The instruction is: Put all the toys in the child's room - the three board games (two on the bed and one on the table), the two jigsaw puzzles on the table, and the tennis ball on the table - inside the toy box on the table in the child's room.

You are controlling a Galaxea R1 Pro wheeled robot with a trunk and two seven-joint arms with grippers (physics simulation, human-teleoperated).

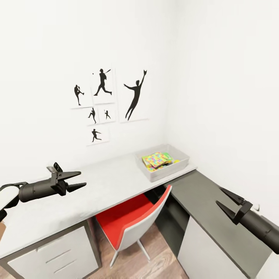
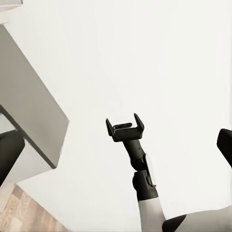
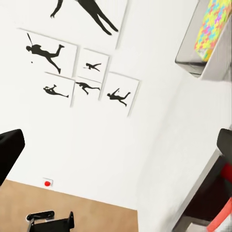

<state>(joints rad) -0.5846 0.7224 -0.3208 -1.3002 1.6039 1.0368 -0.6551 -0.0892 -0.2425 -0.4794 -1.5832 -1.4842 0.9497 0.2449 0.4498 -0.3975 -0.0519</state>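
1. The toy box (image 1: 164, 170) wall hides the lower parts of the jigsaw puzzles (image 1: 157, 159) inside; what lies under them is unclear.
2. The table (image 1: 97, 186) hides the rear of the red chair (image 1: 130, 221).
3. The right arm (image 1: 259, 226) is cut off by the head view's edge.

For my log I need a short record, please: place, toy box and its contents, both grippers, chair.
place: corner of the child's room, athlete silhouette pictures on the wall
table: pale grey top
toy box: at the table's far right end, jigsaw puzzles inside
left gripper: fingers open, holding nothing, above the table
right gripper: fingers open, holding nothing, over the dark cabinet
chair: red seat, pushed partly under the table
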